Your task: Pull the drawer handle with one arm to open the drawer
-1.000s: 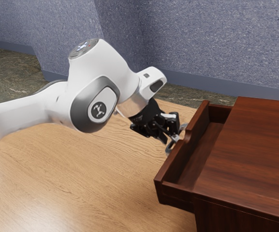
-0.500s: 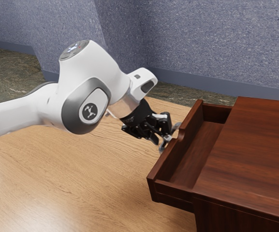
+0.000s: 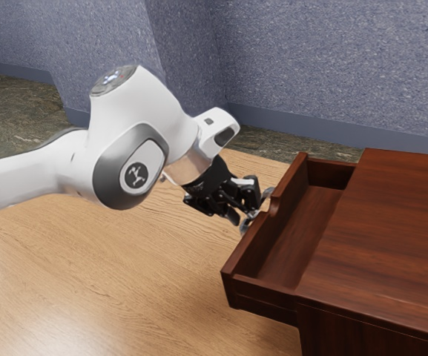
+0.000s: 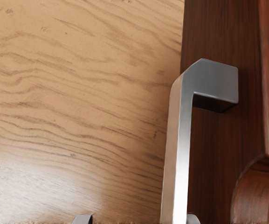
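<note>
The gripper (image 3: 252,210) is at the drawer's front, its black fingers spread on either side of the grey metal handle (image 3: 264,199), not clamped on it. In the wrist view the handle's bar (image 4: 176,154) runs between two grey fingertips (image 4: 84,218): one sits right against the bar, the other stands apart from it with wood grain showing in the gap. The bar bends at its end into the dark front panel (image 4: 218,56).

The drawer (image 3: 262,241) is pulled well out of the cabinet (image 3: 384,237) toward the exterior view's left, with its bare inside showing. The cabinet stands at the exterior view's right on the light wooden table (image 3: 124,282). The white arm (image 3: 136,148) reaches in from the exterior view's left, above the table. Far behind is a blue-grey wall (image 3: 332,52).
</note>
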Action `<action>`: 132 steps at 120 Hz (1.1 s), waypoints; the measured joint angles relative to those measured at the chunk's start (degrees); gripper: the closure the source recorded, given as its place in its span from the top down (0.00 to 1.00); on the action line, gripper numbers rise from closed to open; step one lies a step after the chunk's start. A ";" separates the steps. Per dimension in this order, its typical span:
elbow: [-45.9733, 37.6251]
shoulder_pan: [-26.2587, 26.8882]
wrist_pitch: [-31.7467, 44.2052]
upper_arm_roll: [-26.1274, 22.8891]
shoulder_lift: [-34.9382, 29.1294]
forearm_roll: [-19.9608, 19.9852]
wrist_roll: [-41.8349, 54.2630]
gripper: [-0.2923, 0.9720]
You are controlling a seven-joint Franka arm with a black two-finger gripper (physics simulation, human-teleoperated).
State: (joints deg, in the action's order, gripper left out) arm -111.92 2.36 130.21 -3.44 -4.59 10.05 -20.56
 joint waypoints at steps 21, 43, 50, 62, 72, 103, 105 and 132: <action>-0.87 -0.85 0.14 0.06 -0.78 -0.02 -0.22 0.36; -1.48 -1.13 0.23 0.10 -1.40 -0.30 -0.42 0.36; -1.49 -1.21 0.24 0.23 -1.38 -0.40 -0.47 0.36; -1.38 -1.30 0.25 1.12 -1.30 -0.48 -0.52 0.37; -1.34 -1.67 0.26 1.32 -1.28 -0.83 -0.52 0.37; -1.24 -1.89 0.28 1.44 -1.22 -1.33 -0.63 0.37; -1.26 -1.92 0.29 1.43 -1.24 -1.34 -0.63 0.37; -1.45 -2.55 0.29 1.44 -1.64 -1.64 -0.66 0.37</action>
State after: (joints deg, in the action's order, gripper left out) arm -113.37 -0.19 130.50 -2.00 -6.23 8.41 -21.22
